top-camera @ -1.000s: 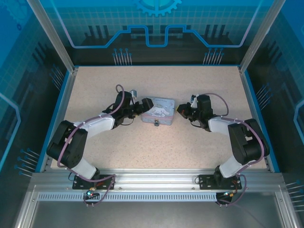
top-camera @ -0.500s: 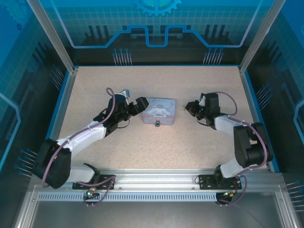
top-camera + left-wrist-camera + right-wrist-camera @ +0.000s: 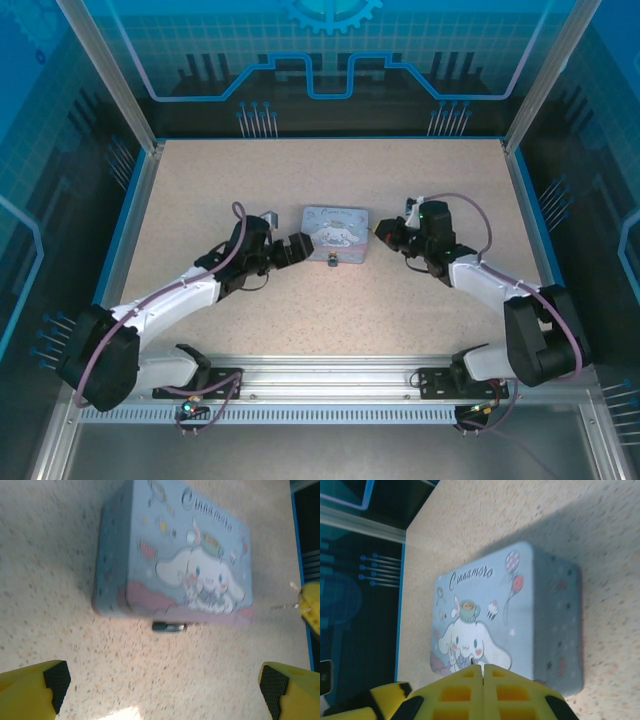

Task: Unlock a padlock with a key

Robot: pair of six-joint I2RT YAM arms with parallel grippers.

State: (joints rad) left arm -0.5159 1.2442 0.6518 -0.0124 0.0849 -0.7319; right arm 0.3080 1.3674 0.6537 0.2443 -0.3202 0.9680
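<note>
The padlock (image 3: 330, 262) is a tiny dark piece with a bluish part, hanging from the clasp on the near side of the grey-blue cartoon box (image 3: 336, 235). In the left wrist view the padlock (image 3: 169, 626) shows just below the box (image 3: 175, 560). My left gripper (image 3: 298, 247) hovers left of the padlock, open wide, its yellow fingers (image 3: 35, 690) far apart with only bare table between them. My right gripper (image 3: 383, 235) is at the box's right end, shut. A thin dark tip of the key (image 3: 472, 661) pokes out between its yellow fingertips (image 3: 483, 666) over the box lid (image 3: 520, 610).
The speckled table (image 3: 300, 320) has raised blue edges on the left, right and far sides, and dark panels stand beyond them. Both arms reach inward from the near rail (image 3: 320, 375). In the left wrist view the other gripper's yellow finger (image 3: 312, 607) shows at the right edge.
The left gripper drew back to the left, then moved towards the near left of the box by the padlock. The right gripper swung away to the right and came back to the box's right end.
</note>
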